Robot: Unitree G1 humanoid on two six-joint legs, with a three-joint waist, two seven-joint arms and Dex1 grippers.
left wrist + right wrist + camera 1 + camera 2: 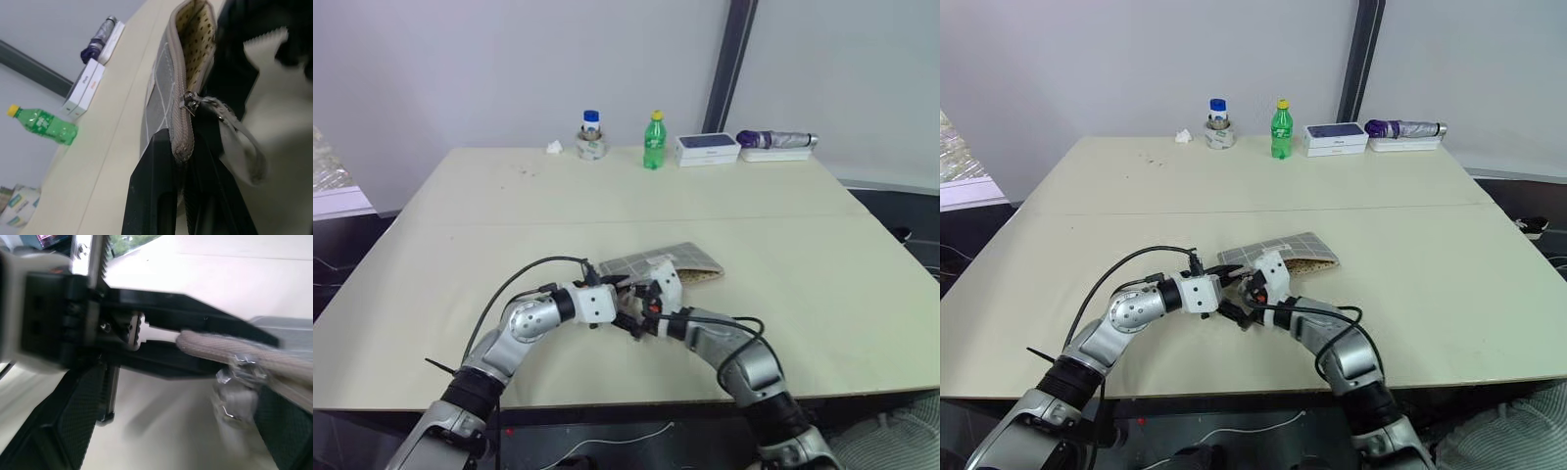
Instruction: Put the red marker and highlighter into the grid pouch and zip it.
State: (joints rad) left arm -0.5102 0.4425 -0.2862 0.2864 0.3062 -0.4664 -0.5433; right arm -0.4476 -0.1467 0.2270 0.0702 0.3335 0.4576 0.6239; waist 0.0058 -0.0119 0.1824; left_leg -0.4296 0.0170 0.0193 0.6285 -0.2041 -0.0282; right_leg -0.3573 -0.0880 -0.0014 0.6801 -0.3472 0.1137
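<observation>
Two tools, left [183,196] pinching grid pouch [164,98] (unzipped)

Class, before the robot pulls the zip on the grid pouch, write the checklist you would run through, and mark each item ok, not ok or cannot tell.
1. Left end effector shut on the grid pouch end: ok.
2. Right end effector open by the zip pull, not yet gripping it: ok.
3. Zip closed: not ok, the dotted lining shows.
4. Red marker and highlighter inside: cannot tell.
5. Pouch away from the table edge: ok.
</observation>
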